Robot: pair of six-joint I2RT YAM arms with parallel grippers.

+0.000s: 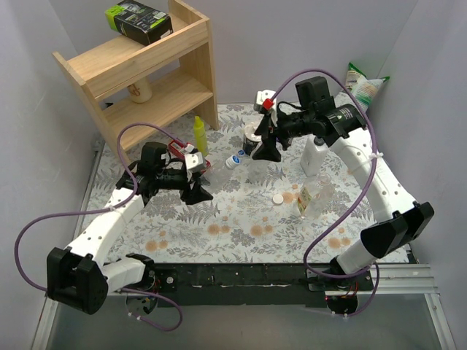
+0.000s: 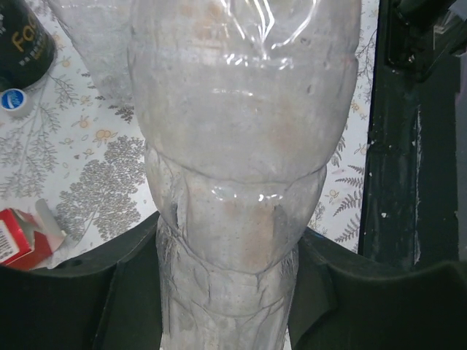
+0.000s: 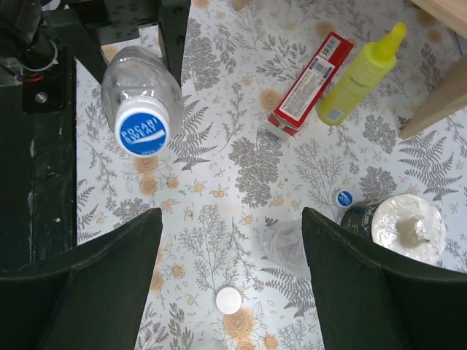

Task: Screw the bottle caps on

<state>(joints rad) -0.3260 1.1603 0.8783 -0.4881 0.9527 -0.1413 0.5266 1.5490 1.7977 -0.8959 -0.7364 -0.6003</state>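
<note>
Firmly clamped between the 2 fingers of the left gripper (image 2: 228, 299), a clear bottle (image 2: 241, 146) is held on its side, cap end to the right, above the left of the floral tablecloth (image 1: 241, 219). Its blue cap (image 3: 142, 133) sits on the neck and bears a short white word over a swoosh; whether it is screwed tight cannot be told. The right gripper (image 3: 232, 233) hangs above the middle of the table, fingers spread wide with nothing between them. Below it, 1 loose white cap (image 3: 228, 300) lies on the cloth. A smaller blue cap (image 3: 344, 197) sits just beside a dark can (image 2: 22, 44), whose gold lettering begins "Foo". At the near right, close to the white cap, stands a labelled bottle (image 1: 303, 200), clear with an orange-yellow label too small to read. A white bottle (image 1: 314, 157) stands farther back. To the far left lie a red box (image 3: 310, 80) and a yellow squeeze bottle (image 3: 361, 73), their print illegible. A green box (image 1: 139, 20) rests on top of the wooden shelf (image 1: 146, 73) at the far left.
</note>
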